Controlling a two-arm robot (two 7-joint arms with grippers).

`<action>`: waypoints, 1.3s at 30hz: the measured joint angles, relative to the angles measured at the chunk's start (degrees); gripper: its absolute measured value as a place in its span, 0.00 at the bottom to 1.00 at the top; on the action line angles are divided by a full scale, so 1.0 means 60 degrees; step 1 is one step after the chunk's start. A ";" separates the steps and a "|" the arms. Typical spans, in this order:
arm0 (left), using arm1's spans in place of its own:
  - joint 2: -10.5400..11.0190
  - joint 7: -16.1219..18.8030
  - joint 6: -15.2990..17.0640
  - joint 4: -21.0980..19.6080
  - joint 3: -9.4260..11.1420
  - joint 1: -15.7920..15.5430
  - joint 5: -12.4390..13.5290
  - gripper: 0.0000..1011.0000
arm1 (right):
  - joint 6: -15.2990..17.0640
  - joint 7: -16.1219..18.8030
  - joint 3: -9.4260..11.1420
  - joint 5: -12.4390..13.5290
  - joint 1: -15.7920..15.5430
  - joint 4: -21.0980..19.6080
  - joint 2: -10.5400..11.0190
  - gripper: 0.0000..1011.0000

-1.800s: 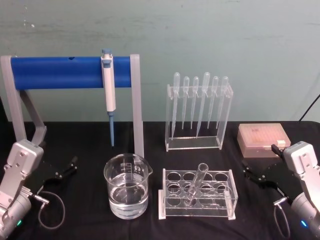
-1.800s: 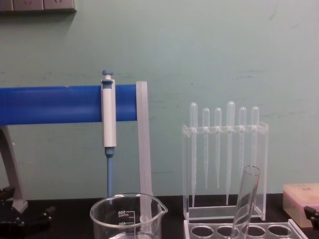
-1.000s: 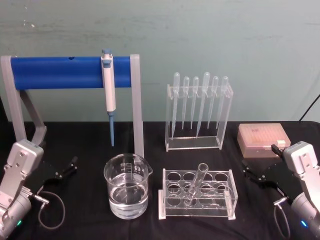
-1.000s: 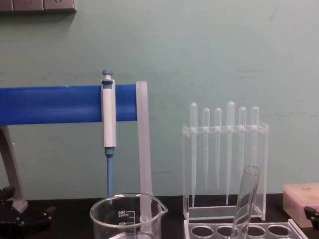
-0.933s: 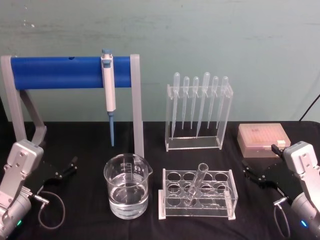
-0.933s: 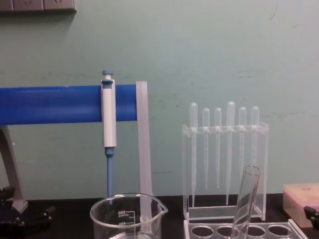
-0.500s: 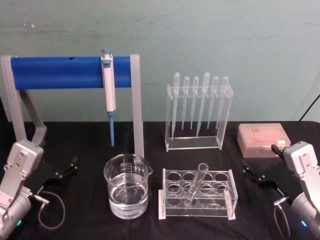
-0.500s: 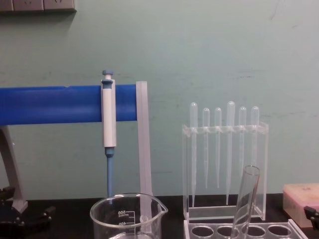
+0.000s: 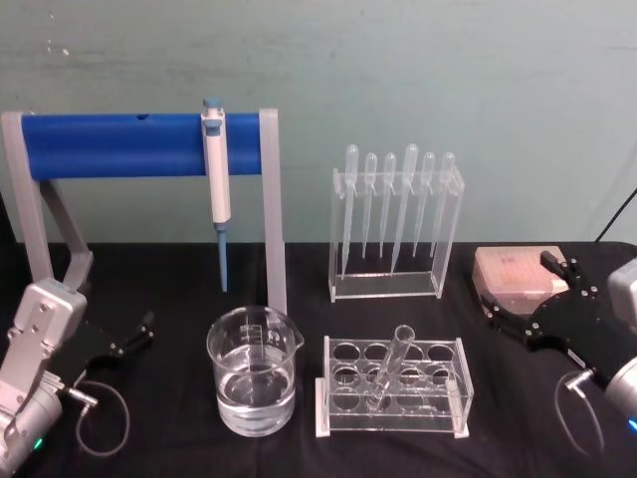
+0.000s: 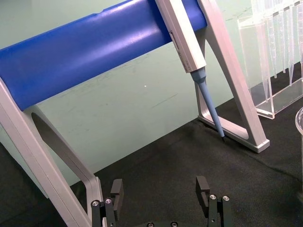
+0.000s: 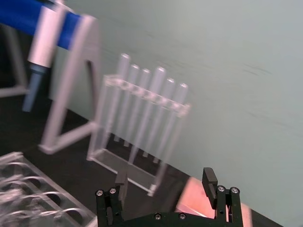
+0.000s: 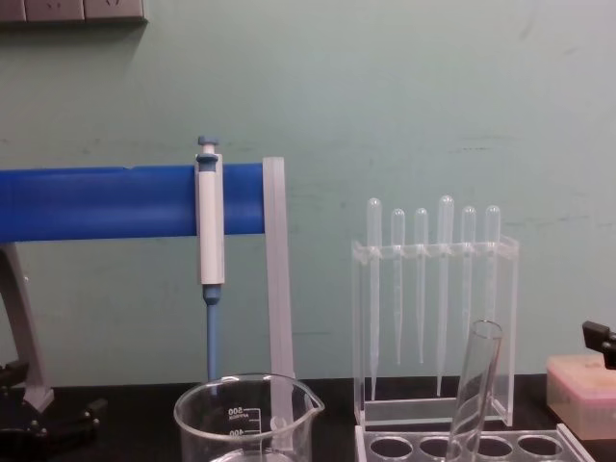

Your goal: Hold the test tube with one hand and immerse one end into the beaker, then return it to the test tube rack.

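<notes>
Rising, right claw (image 9: 518, 286) spread, empty; left claw (image 10: 159, 184) parked, spread; test tube (image 9: 391, 366) unmoved in rack (image 9: 393, 431).

Pale green, scuffed wall (image 9: 448, 80) behind a black tabletop (image 9: 159, 438) (cloth-covered).

The test tube (image 9: 391, 365) leans in the rack (image 9: 393, 416) on the desk (image 9: 159, 279), left of my right gripper (image 9: 518, 289). The beaker (image 9: 254, 370) stands between that rack and my left gripper (image 9: 130, 335). The pipette stand (image 9: 396, 224) is behind the rack.
</notes>
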 joint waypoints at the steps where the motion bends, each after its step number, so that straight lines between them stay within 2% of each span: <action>1: 0.0000 0.0000 0.0000 0.0000 0.0000 0.0000 0.0000 0.99 | -0.0065 0.0144 0.0034 0.0083 -0.0077 -0.0090 0.0070 0.99; 6: 0.0000 0.0000 0.0000 0.0000 0.0000 0.0000 0.0000 0.99 | -0.0614 0.1214 0.0195 0.0603 -0.0546 -0.0525 0.0531 0.99; 7: 0.0000 0.0000 0.0000 0.0000 0.0000 0.0000 0.0000 0.99 | -0.0799 0.1651 0.0235 0.0796 -0.0678 -0.0635 0.0710 0.99; 9: 0.0000 0.0000 0.0000 0.0000 0.0000 0.0000 0.0000 0.99 | -0.0960 0.2081 0.0254 0.0995 -0.0777 -0.0698 0.0875 0.99; 10: 0.0000 0.0000 0.0000 0.0000 0.0000 0.0000 0.0000 0.99 | -0.1119 0.2601 0.0253 0.1216 -0.0828 -0.0720 0.1020 0.99; 12: 0.0000 0.0000 0.0000 0.0000 0.0000 0.0000 0.0000 0.99 | -0.1261 0.3128 0.0219 0.1436 -0.0841 -0.0711 0.1129 0.99; 13: 0.0000 0.0000 0.0000 0.0000 0.0000 0.0000 0.0000 0.99 | -0.1396 0.3685 0.0155 0.1670 -0.0812 -0.0659 0.1194 0.99; 17: 0.0000 0.0000 0.0000 0.0000 -0.0001 0.0001 0.0000 0.99 | -0.1592 0.4780 -0.0024 0.2131 -0.0633 -0.0479 0.1196 0.99; 20: 0.0000 0.0000 0.0000 -0.0001 0.0000 0.0000 0.0000 0.99 | -0.1668 0.5850 -0.0293 0.2526 -0.0276 -0.0196 0.0996 0.99; 26: 0.0000 0.0000 0.0000 0.0000 0.0000 0.0000 0.0000 0.99 | -0.1444 0.6714 -0.0580 0.2787 0.0340 0.0368 0.0432 0.99; 31: 0.0000 0.0000 0.0000 -0.0001 0.0000 0.0000 0.0000 0.99 | -0.1092 0.7075 -0.0750 0.2842 0.0836 0.0869 -0.0012 0.99; 39: 0.0000 0.0000 0.0000 0.0000 0.0000 0.0001 0.0000 0.99 | -0.0690 0.7140 -0.0980 0.2646 0.1370 0.1318 -0.0379 0.99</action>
